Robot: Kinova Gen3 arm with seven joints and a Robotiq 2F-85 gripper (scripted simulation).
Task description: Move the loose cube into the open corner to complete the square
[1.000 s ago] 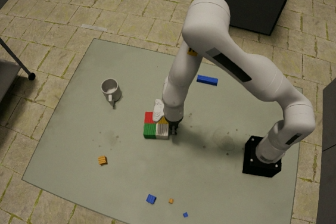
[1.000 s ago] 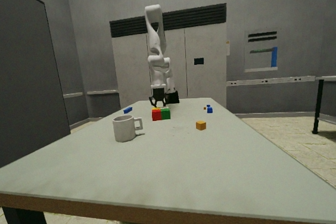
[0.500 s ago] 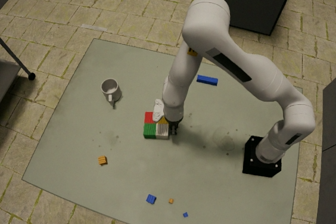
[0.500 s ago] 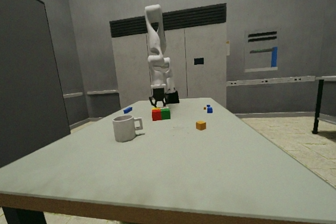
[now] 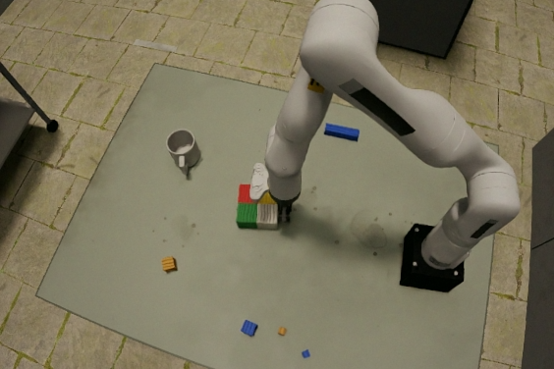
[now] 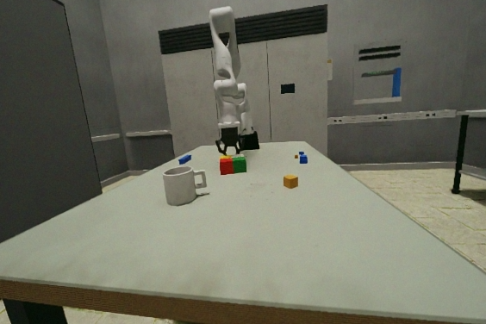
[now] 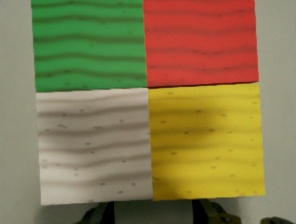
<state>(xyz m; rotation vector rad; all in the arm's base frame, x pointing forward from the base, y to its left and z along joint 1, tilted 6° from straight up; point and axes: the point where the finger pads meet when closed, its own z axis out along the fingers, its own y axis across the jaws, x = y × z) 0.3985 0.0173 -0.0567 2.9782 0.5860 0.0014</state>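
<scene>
Spanning most of the top view, the table (image 5: 221, 287) (image 6: 215, 252) (image 7: 15, 150) carries the arm (image 5: 344, 41) (image 6: 229, 109), bent over toward the cubes. Claw (image 5: 285, 218) (image 6: 228, 154) (image 7: 153, 215): points down, fingers spread partway, nothing pinched, just off the white/yellow side. Mug (image 5: 183, 149) (image 6: 178, 187) upright, well apart from the cubes. Blue bar (image 5: 342, 131) (image 6: 185, 159) lies flat. Square is four: green (image 5: 247, 215) (image 6: 239, 165) (image 7: 90, 47), red (image 5: 244, 193) (image 6: 226, 166) (image 7: 202, 42), white (image 5: 267, 216) (image 6: 238, 156) (image 7: 95, 145), yellow (image 5: 267, 198) (image 6: 225, 157) (image 7: 207, 142). Can't tell which was loose; all four corners are filled. All sit flat, edges nearly parallel, grooves roughly crosswise in wrist view; equal-sided tops, so no long axis. Thin dark seam at red/yellow, flush contact there unconfirmed. Orange cube (image 5: 169, 264) (image 6: 290, 181) is well apart, then blue cube (image 5: 249, 328) (image 6: 303, 158), then orange bit (image 5: 282, 331) (image 6: 296, 157) and blue bit (image 5: 305, 353) (image 6: 301, 152).
</scene>
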